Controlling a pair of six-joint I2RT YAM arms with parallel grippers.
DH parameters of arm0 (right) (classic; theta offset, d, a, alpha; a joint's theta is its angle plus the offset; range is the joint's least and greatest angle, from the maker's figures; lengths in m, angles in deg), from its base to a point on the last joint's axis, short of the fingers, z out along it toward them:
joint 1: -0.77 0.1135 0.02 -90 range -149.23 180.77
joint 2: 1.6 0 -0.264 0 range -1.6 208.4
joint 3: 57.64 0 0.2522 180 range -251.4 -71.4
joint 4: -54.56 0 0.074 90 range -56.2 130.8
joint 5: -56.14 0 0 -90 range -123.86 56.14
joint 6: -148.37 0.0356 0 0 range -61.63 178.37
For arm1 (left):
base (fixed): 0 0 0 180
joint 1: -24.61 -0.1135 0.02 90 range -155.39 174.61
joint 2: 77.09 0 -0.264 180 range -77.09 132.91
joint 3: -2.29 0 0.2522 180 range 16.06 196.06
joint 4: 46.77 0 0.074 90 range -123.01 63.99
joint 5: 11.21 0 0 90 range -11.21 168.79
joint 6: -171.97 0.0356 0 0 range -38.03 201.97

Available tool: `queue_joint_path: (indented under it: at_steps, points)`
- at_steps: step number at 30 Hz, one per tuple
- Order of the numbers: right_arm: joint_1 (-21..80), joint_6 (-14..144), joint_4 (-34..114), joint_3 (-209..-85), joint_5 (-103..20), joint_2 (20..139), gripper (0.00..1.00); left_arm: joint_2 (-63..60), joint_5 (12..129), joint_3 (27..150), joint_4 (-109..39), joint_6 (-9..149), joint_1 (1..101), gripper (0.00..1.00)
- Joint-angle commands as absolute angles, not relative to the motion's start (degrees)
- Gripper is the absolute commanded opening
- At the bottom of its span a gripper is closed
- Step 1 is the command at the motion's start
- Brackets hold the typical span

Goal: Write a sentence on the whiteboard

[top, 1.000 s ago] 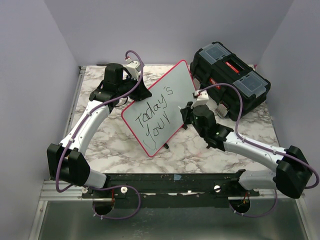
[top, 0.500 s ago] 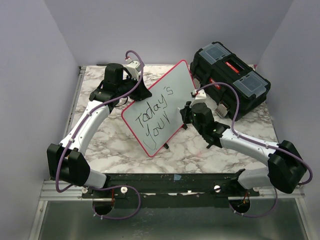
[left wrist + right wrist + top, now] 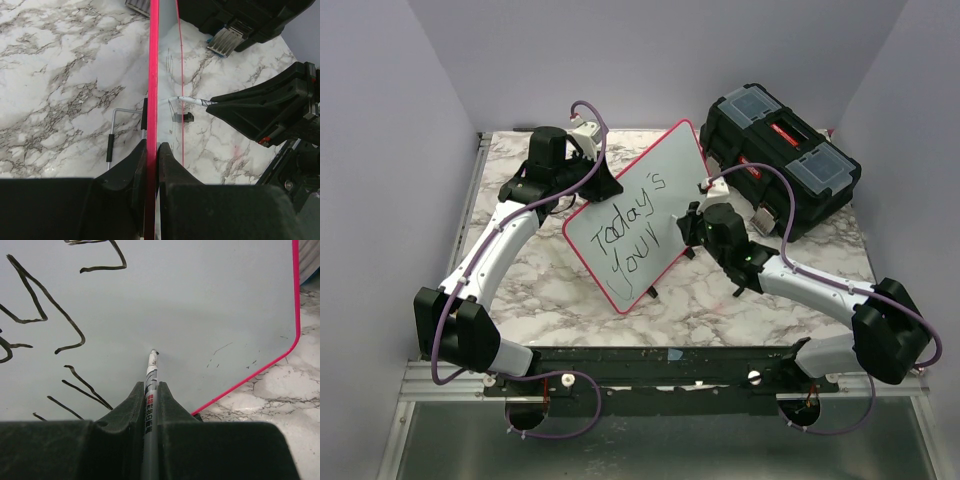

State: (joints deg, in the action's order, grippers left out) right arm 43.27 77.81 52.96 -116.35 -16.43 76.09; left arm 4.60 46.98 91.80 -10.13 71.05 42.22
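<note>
- Top external view: the whiteboard stands tilted on the marble table between the two arms, with its far corner just beside a black toolbox.
- The sentence reads "Today's" on the upper line and "your" below it, hand-lettered in black.
- Left wrist view: the left gripper is clamped on the board's red rim, one finger on each face. A bent wire stand shows on the marble beside the board.
- Right wrist view: the right gripper pinches a marker tightly between its fingers. The marker's tip appears to touch the blank white surface to the right of the lettering, near a rounded corner of the board.
</note>
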Motion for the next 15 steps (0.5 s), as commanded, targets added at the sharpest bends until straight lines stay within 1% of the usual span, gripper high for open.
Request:
queue_joint_path:
  at_steps: [1,9,15]
  points:
    - [43.38,77.81,55.55,-117.9,-21.84,76.97,0.01,5.79,48.6,91.72,-6.46,76.16,43.07,0.0]
    - [43.37,79.26,56.66,-116.34,-25.58,76.76,0.01,5.78,48.73,91.72,-6.56,76.15,43.07,0.0]
    - [43.39,79.7,56.8,-114.45,-25.67,76.03,0.01,5.78,48.73,91.71,-6.61,76.16,43.07,0.0]
